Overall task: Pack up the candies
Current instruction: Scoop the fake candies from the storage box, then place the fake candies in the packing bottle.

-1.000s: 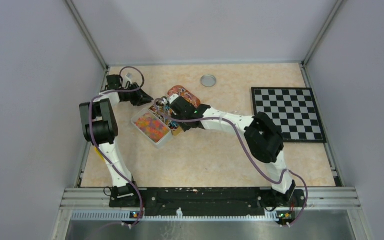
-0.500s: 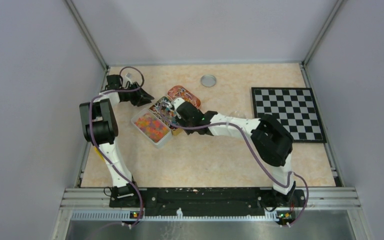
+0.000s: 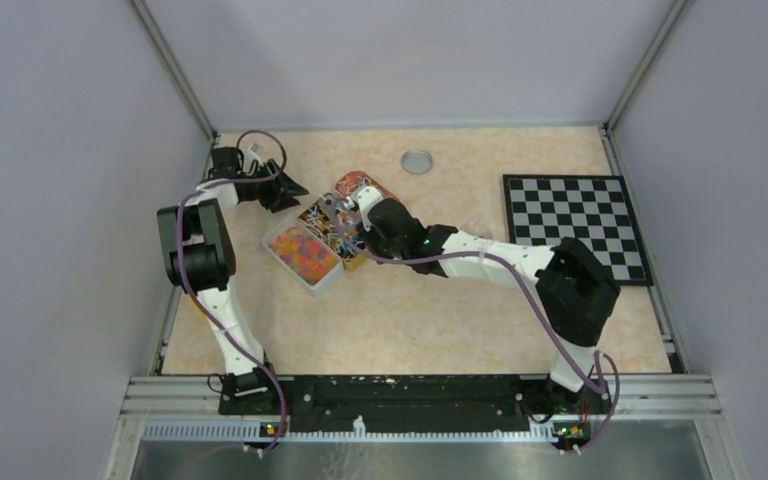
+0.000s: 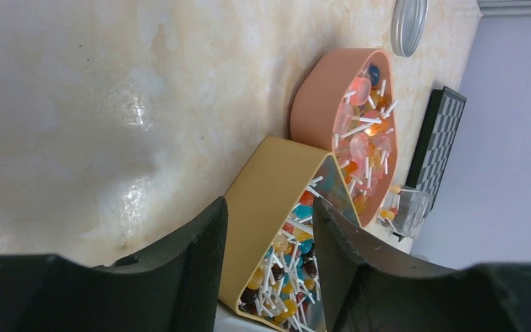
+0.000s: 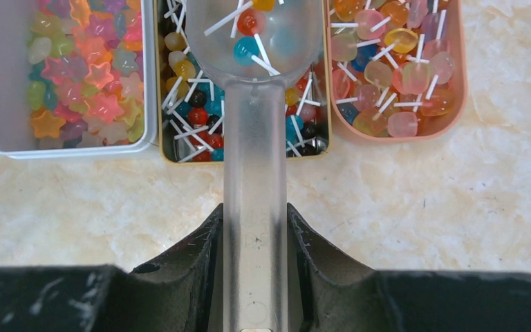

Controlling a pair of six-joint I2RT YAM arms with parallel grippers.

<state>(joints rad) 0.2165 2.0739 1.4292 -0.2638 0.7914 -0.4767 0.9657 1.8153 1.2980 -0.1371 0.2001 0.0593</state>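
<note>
The right pincer (image 5: 254, 235) is clamped on the handle of a clear scoop (image 5: 254, 124). Just ahead of it, the scoop's bowl is held over the tan tray (image 5: 311, 157) with a few stick candies (image 5: 249, 34) in it. More are heaped below and in the pink tray (image 5: 401, 136) to the pincer's right. The bowl is best kept level and raised clear of the rim before it is carried. Farther off, the left pincer (image 4: 268, 214) is spread apart near the tan tray's wall.
</note>
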